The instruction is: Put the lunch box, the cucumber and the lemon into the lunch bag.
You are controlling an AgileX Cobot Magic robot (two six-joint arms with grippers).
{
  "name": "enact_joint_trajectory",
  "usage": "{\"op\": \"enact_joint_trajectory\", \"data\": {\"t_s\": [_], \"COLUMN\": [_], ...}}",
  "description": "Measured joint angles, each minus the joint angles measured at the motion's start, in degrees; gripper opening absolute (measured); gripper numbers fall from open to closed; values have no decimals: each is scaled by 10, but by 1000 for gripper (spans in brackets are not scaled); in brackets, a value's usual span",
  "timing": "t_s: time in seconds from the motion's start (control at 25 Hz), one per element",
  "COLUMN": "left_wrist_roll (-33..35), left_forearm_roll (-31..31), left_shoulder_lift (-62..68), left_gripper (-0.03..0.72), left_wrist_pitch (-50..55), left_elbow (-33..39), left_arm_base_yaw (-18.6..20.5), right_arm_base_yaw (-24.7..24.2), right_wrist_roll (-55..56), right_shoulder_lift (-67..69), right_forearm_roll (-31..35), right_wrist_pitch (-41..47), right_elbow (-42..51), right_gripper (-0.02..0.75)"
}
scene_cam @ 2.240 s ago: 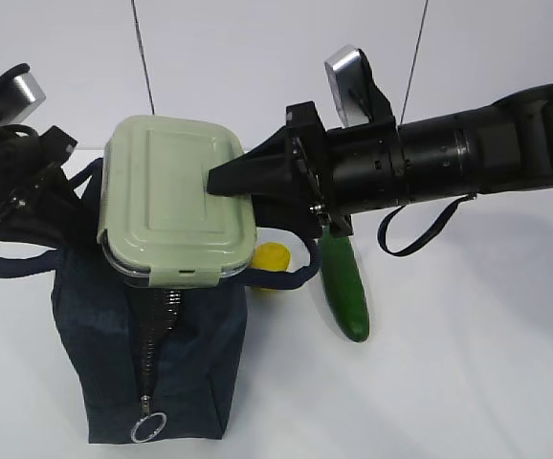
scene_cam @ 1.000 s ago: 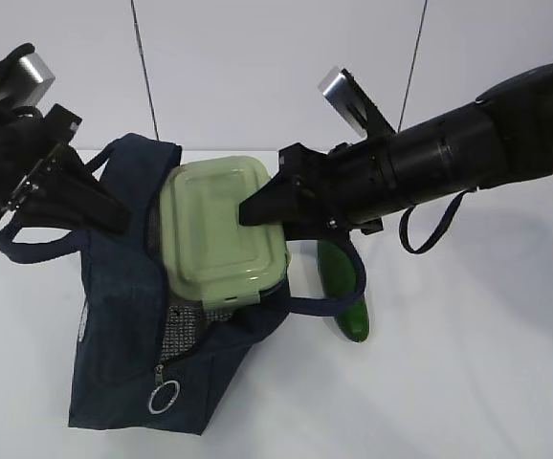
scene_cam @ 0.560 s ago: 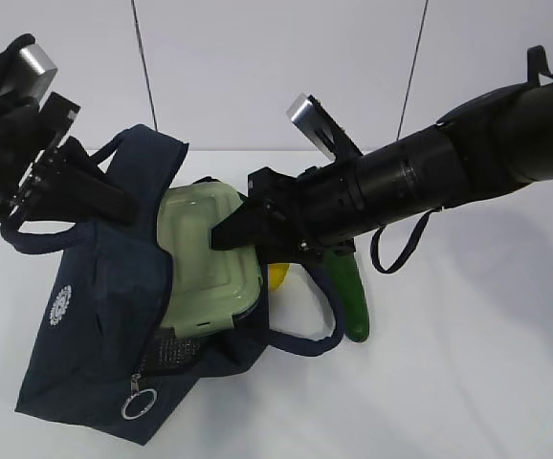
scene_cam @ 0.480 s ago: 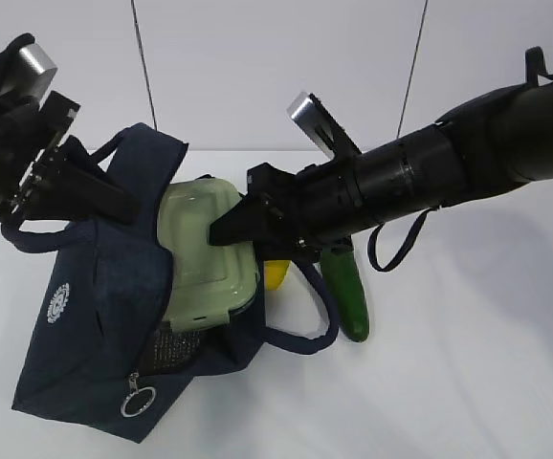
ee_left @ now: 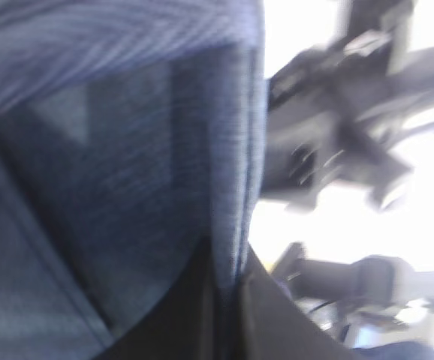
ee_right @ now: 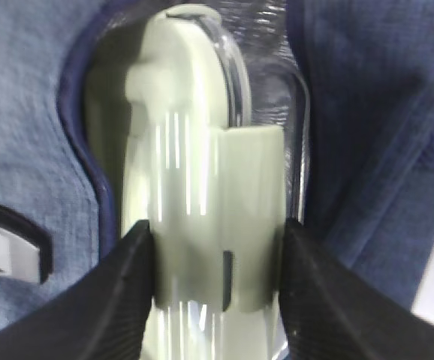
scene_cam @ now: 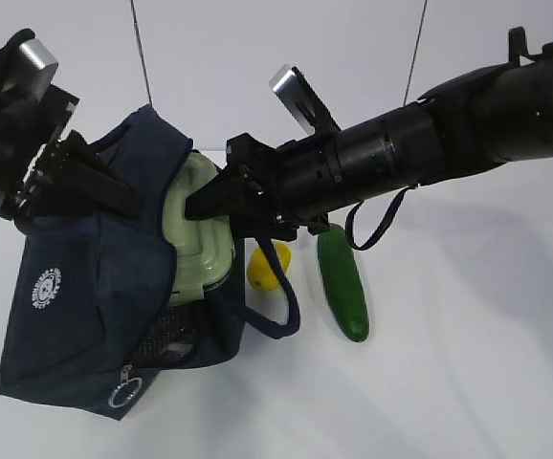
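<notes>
Exterior view: my right tool (scene_cam: 200, 206) clamps the lunch box (scene_cam: 198, 249) edge-on, halfway inside the lunch bag (scene_cam: 85, 306), whose rim my left tool (scene_cam: 123, 199), pressed together, pinches open.

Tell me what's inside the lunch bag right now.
The lunch box is partway inside the lunch bag, gripped by the right gripper. The bag's cloth hides its lower part and the bag's bottom. The lemon and cucumber lie outside.
</notes>
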Motion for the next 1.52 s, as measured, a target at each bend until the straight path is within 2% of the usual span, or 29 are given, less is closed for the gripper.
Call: {"op": "enact_joint_trajectory", "data": {"t_s": [0.28, 0.96, 1.52], "left_wrist_roll": [14, 20, 49], "left_forearm_roll": [-67, -52, -79], "left_shoulder_lift": [0, 55, 91], "left_gripper": [-1, -1, -1], "left_wrist_pitch": [12, 13, 13], "left_elbow": [0, -1, -4], "left_arm_base_yaw": [0, 0, 0], "right_arm_base_yaw": [0, 0, 0], "right_wrist_roll": [14, 15, 15], "right_shoulder_lift": [6, 9, 68], "right_forearm_roll": [-4, -75, -49], "right_wrist_pitch": [42, 18, 12], "right_elbow": [-1, -2, -22], "right_gripper": [354, 354, 354]}}
